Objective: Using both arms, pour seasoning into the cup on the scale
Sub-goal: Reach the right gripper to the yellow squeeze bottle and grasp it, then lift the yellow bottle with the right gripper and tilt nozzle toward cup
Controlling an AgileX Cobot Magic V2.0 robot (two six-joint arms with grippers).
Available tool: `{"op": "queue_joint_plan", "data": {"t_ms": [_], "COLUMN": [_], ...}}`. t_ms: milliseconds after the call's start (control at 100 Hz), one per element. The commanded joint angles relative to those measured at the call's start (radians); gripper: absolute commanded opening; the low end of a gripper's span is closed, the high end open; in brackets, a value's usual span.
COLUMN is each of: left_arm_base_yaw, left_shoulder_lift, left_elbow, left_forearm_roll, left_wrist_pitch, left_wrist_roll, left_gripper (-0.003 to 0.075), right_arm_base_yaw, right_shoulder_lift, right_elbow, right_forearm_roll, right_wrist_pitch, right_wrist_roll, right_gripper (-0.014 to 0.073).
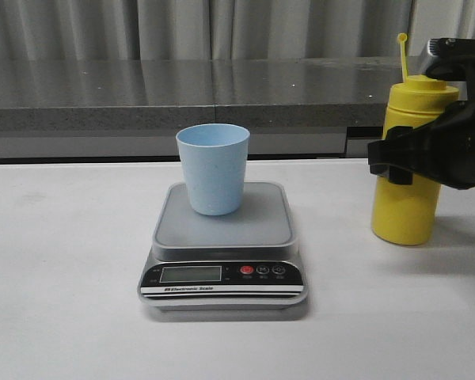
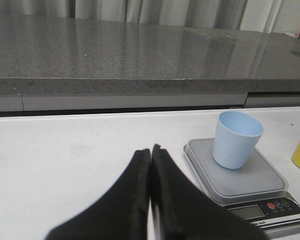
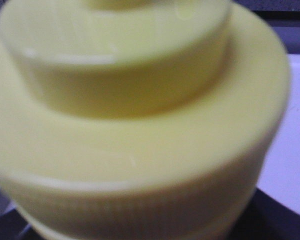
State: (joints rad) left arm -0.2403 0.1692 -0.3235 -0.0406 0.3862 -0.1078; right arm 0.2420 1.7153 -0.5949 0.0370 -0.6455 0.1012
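The light blue cup (image 1: 213, 169) is seen upright on the scale (image 1: 222, 229), toward its 12 o'clock edge; its inside appears empty. At the scale's 3 o'clock, the yellow seasoning bottle (image 1: 405, 166) stands on the white counter (image 1: 63, 277), clamped by the right gripper (image 1: 396, 162). The left gripper (image 2: 150, 170) is held together, empty.
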Motion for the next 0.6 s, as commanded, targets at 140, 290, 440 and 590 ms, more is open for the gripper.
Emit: {"op": "queue_joint_plan", "data": {"t_ms": [140,290,440,590], "left_arm_base_yaw": [0.002,0.002,0.002,0.002], "left_shoulder_lift": [0.009,0.009,0.009,0.009], "left_elbow": [-0.025,-0.025,-0.025,-0.025], "left_forearm_roll": [-0.002,-0.002,-0.002,-0.002], "left_wrist_pitch": [-0.078,-0.078,-0.078,-0.078], "left_wrist_roll": [-0.008,-0.008,-0.008,-0.008], "left_gripper": [-0.0020,-0.0020,-0.0020,-0.0020], "right_arm_base_yaw": [-0.004,-0.002,0.006,0.060], "right_shoulder_lift": [-0.039,-0.112,-0.157,-0.158], "right_elbow": [-0.029,-0.103,-0.270,-0.428], "right_forearm_roll": [-0.021,-0.066,-0.143,-0.274], "right_wrist_pitch": [-0.070,0.169,0.527,0.811], "right_wrist_roll": [-0.002,-0.002,-0.003,-0.003], "right_gripper": [0.0253,0.0253,0.0253,0.0253]}}
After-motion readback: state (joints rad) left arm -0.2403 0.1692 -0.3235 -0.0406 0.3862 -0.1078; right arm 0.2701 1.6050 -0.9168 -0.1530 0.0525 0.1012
